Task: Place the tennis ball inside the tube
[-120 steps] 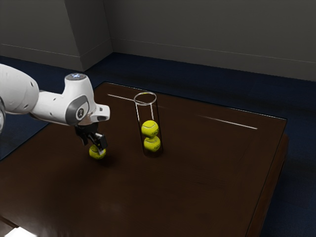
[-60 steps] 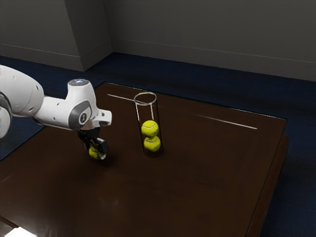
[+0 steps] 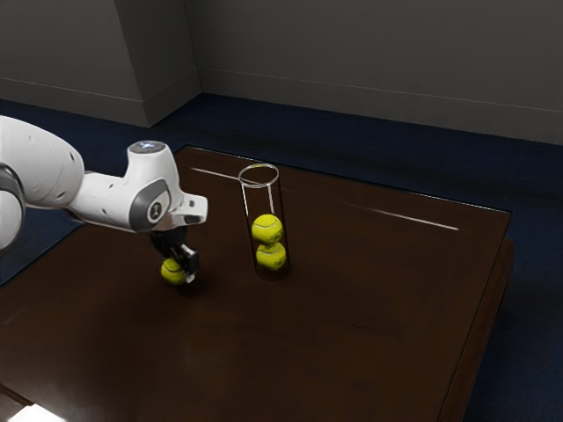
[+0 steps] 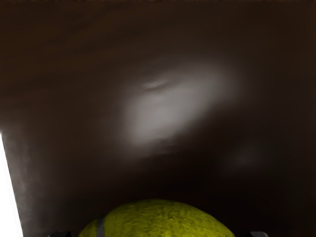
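The fuzzy yellow tennis ball (image 3: 171, 271) sits at the black two-finger gripper (image 3: 183, 271), low by the dark brown wooden table (image 3: 352, 308); whether it is gripped, I can't tell. At two o'clock from it in the exterior view, the clear cylindrical tube (image 3: 264, 202) stands upright, holding two yellow balls (image 3: 266, 229).

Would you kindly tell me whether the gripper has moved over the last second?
Yes, slightly: the gripper has shifted toward the exterior view's right, nearer the upright clear tube.
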Available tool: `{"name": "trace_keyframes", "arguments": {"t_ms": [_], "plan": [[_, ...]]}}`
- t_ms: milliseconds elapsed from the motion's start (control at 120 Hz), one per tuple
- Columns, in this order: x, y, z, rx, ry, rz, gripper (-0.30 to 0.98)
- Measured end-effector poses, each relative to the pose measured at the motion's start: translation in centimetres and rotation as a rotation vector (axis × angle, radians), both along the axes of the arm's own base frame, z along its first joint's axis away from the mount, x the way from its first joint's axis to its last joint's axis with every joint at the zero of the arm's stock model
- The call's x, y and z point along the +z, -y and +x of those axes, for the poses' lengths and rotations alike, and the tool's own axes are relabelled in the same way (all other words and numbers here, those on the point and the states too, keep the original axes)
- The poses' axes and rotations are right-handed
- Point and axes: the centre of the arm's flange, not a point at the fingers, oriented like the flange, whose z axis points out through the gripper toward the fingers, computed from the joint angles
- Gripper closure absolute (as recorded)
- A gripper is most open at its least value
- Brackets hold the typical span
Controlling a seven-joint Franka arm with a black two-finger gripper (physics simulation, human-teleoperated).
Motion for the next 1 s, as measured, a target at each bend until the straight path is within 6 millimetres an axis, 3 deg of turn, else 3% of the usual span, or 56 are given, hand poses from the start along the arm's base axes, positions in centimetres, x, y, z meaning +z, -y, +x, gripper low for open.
{"name": "trace_keyframes", "arguments": {"t_ms": [200, 383, 567, 633, 725, 808, 917, 1000], "plan": [[0.2, 0.1, 0.1, -0.004, 0.007, 0.005, 0.34], [2.0, -0.6, 0.3, 0.011, 0.036, 0.021, 0.41], [8.3, -0.9, 0.5, 0.018, 0.124, 0.046, 0.51], [12.2, -1.7, 0.3, 0.025, 0.171, 0.074, 0.54], [19.4, -3.1, 1.1, 0.029, 0.255, 0.14, 0.55], [24.1, -3.6, 1.5, 0.029, 0.299, 0.192, 0.53], [27.3, -2.7, 2.1, 0.006, 0.324, 0.241, 0.51], [29.0, 0.2, 3.0, -0.048, 0.348, 0.27, 0.53]]}}
